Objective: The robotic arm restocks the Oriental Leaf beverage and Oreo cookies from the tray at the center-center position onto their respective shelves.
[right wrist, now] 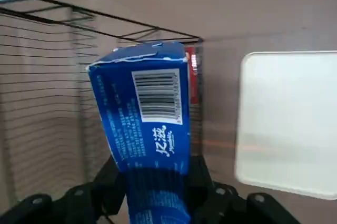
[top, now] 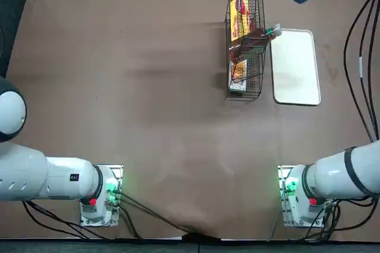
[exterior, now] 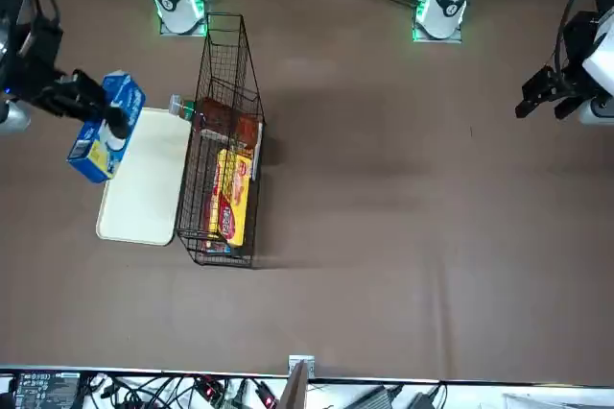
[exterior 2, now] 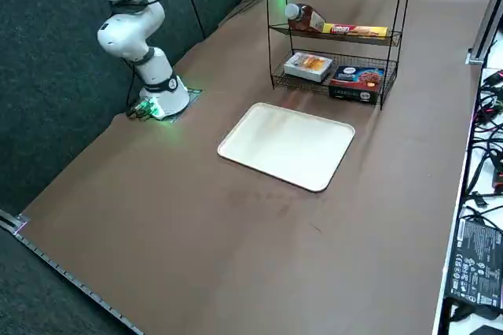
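Blue cookie packet (right wrist: 152, 108) is up in the air beside the wire rack (exterior 2: 391, 42), clamped between the right gripper's (right wrist: 158, 182) two fingers. Tea bottle (exterior 2: 308, 19) lies on a rack tier next to a yellow box (exterior 2: 357, 31), so that half looks done. Step in hand, I'd say: shelve the packet. Square it to the opening, clear the shelf wire, go in slow and level. Don't nudge the bottle cap. Let go only once the shelf takes the weight.

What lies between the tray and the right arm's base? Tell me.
Only bare brown tabletop, as the top and right side views show. The right claw is up above table level, gripping the blue packet.
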{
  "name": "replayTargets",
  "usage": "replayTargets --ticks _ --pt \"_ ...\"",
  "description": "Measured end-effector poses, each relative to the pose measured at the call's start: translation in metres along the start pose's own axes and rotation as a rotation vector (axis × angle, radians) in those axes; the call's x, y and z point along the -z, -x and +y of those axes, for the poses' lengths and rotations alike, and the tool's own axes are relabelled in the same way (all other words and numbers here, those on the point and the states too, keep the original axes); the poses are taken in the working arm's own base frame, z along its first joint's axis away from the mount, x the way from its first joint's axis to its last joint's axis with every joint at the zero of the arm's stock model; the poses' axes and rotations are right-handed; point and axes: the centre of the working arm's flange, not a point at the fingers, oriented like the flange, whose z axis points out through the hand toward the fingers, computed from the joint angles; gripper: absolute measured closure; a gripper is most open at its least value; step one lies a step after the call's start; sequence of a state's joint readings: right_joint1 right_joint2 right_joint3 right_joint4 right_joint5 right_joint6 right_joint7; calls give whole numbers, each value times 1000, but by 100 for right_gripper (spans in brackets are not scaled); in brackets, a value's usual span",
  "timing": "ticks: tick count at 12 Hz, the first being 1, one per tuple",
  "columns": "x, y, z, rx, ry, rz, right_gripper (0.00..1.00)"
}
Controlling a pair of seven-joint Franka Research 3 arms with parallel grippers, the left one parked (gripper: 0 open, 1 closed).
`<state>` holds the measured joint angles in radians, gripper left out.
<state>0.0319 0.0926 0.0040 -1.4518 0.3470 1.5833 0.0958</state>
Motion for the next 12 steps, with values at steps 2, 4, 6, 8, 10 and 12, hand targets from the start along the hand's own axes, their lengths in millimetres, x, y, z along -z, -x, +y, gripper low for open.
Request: replayTargets --ticks 2,4,6,8,10,12 --pt "5 8 -39 -29 -10 6 41" --pt "4 14 -64 -76 -18 4 41" --pt "9 16 -78 -131 -57 5 41" --pt "20 19 -89 -158 -114 9 41" --pt "24 21 -97 -162 -136 9 41" --pt "17 24 -110 -163 -139 -8 41"
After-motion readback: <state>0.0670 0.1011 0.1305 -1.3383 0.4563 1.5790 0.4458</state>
